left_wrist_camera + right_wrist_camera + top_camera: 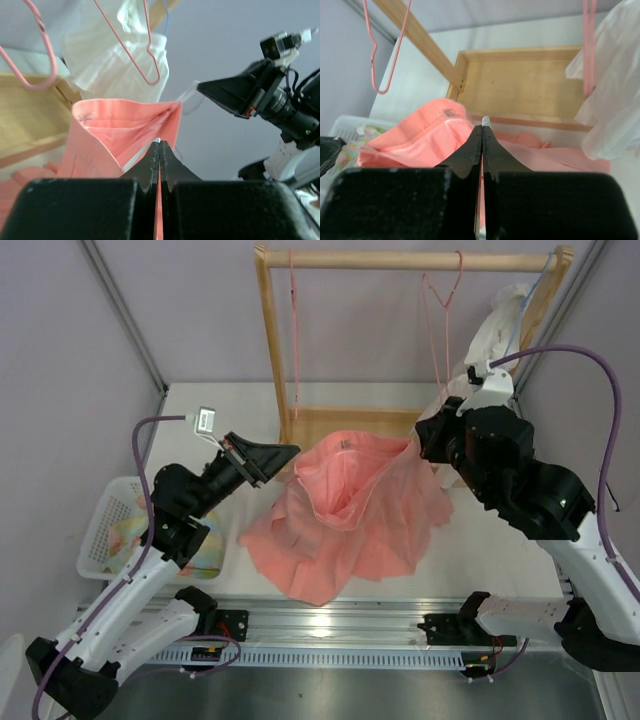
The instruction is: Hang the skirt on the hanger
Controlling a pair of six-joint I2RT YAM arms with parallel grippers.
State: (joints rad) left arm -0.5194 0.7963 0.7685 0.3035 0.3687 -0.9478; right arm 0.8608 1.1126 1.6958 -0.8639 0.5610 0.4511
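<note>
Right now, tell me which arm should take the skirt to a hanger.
Right, probably; it is close. The left gripper and right gripper are both shut on the skirt. The right one sits just under a hanger that shows its open side; the other hanger, above the left, hangs edge-on.

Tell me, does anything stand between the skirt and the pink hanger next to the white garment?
Nothing visible does. The left hand and the right hand hold the skirt open near that pink hanger. The white garment hangs close beside it, not in between.

Salmon-pink skirt (340,510) hangs open, waistband up, near hanging pink hanger (587,60).
</note>
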